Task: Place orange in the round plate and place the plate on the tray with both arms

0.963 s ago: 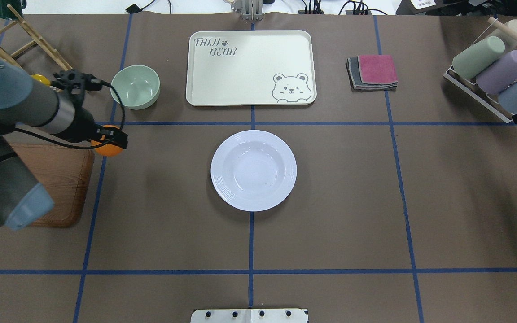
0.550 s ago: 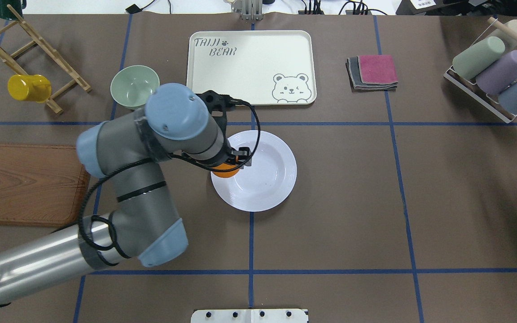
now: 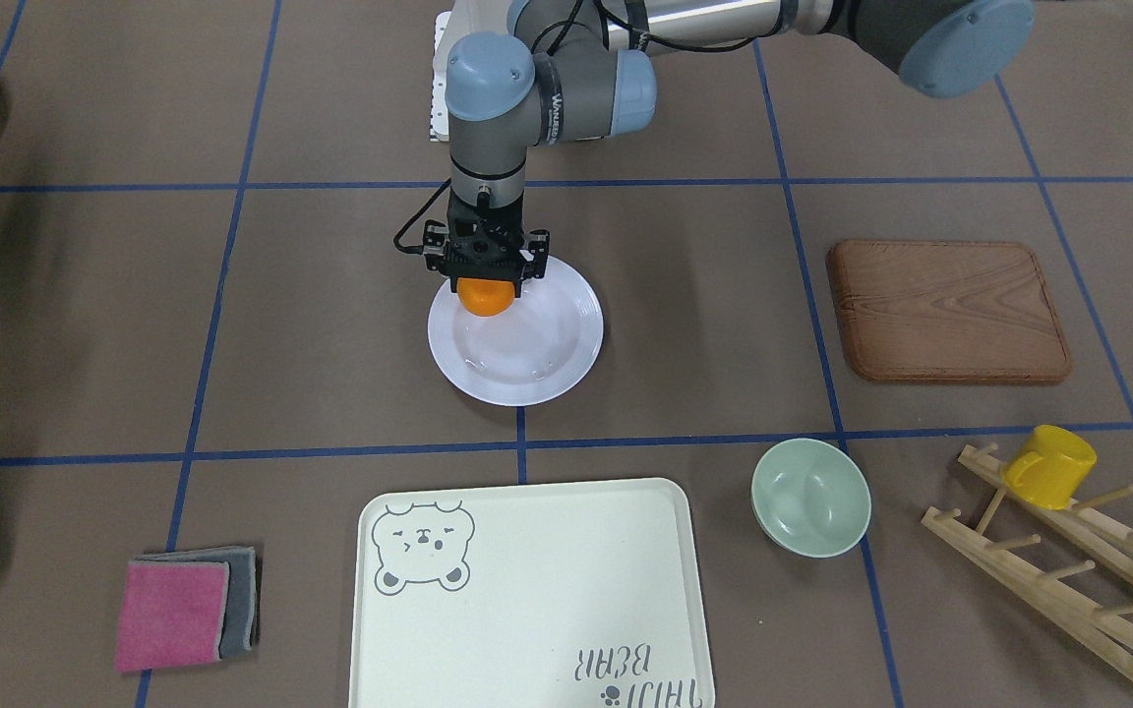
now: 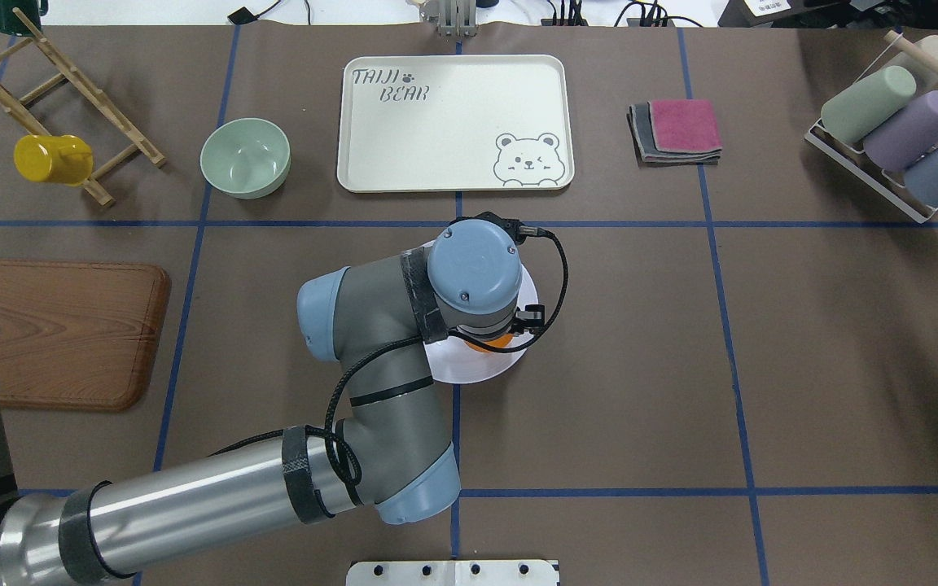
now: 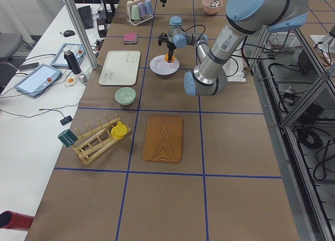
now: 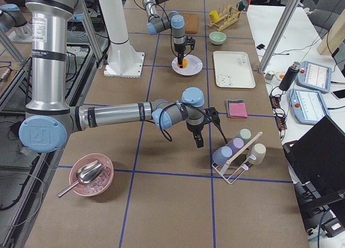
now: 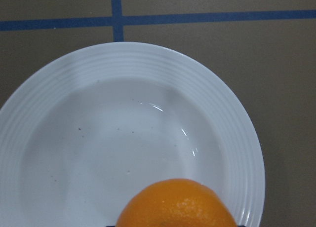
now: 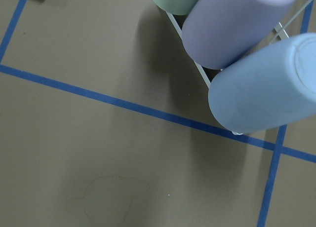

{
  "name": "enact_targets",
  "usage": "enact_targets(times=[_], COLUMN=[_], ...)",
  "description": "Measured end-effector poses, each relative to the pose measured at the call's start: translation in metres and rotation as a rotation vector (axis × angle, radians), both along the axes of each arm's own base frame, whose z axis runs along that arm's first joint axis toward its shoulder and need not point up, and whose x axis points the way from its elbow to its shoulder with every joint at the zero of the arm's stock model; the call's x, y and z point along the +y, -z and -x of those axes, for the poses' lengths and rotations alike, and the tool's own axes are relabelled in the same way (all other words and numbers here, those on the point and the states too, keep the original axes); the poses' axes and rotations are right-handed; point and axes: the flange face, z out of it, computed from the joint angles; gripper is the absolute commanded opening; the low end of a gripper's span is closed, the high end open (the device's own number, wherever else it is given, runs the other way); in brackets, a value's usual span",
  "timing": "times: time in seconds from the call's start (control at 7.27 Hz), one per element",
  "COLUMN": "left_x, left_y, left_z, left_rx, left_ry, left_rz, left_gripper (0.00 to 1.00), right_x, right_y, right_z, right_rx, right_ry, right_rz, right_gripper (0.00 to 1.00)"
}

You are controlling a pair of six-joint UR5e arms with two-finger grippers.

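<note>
Over the plate (image 3: 537,364), toward its robot-side rim, the left hand (image 3: 485,287) holds the orange (image 7: 177,205); release lies straight down. The right hand (image 6: 198,140), open and empty, sits far off by the cup rack (image 4: 884,122).

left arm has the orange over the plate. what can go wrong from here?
1. The left end effector holds the orange off-centre, toward the robot-side edge of the round plate. Released there, it may roll over the rim.
2. The right end effector sits close to the cup rack. It might clip the rack when swinging in for the two-arm lift.
3. A loose orange could roll while the plate travels to the tray.
</note>
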Motion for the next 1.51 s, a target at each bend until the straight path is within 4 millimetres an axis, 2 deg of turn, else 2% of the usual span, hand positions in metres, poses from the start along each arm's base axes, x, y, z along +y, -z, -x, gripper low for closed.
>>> enact_targets(times=[0.14, 0.28, 0.41, 0.55, 0.69, 1.1, 1.24, 1.51], left_x=[-0.002, -0.009, -0.022, -0.039, -0.057, -0.113, -0.125, -0.127], left_y=[-0.004, -0.005, -0.008, -0.014, -0.026, -0.089, -0.097, -0.093], left_z=[-0.004, -0.002, 0.004, 0.013, 0.023, 0.071, 0.086, 0.101], left_rx=[0.002, 0.002, -0.002, -0.011, -0.028, -0.03, -0.022, -0.003], left_ry=[0.005, 0.018, 0.039, 0.064, 0.092, 0.188, 0.21, 0.193], left_rz=[-0.009, -0.018, -0.022, -0.02, -0.014, -0.015, -0.017, -0.041], left_gripper=[0.0, 0.15, 0.54, 0.98, 0.99, 0.99, 0.99, 0.99], right_x=[0.001, 0.001, 0.001, 0.002, 0.004, 0.013, 0.023, 0.026], right_y=[0.0, 0.001, 0.001, 0.001, 0.0, -0.002, -0.002, -0.004], right_z=[0.0, 0.0, 0.0, -0.001, -0.002, -0.005, -0.007, -0.009], right_rx=[-0.001, -0.002, -0.003, -0.002, -0.001, 0.0, 0.002, 0.014], right_ry=[0.0, 0.0, 0.0, 0.0, -0.001, -0.002, -0.001, -0.005], right_rz=[0.0, -0.001, -0.001, -0.001, 0.001, 0.005, 0.009, 0.01], right_gripper=[1.0, 1.0, 1.0, 1.0, 1.0, 1.0, 1.0, 1.0])
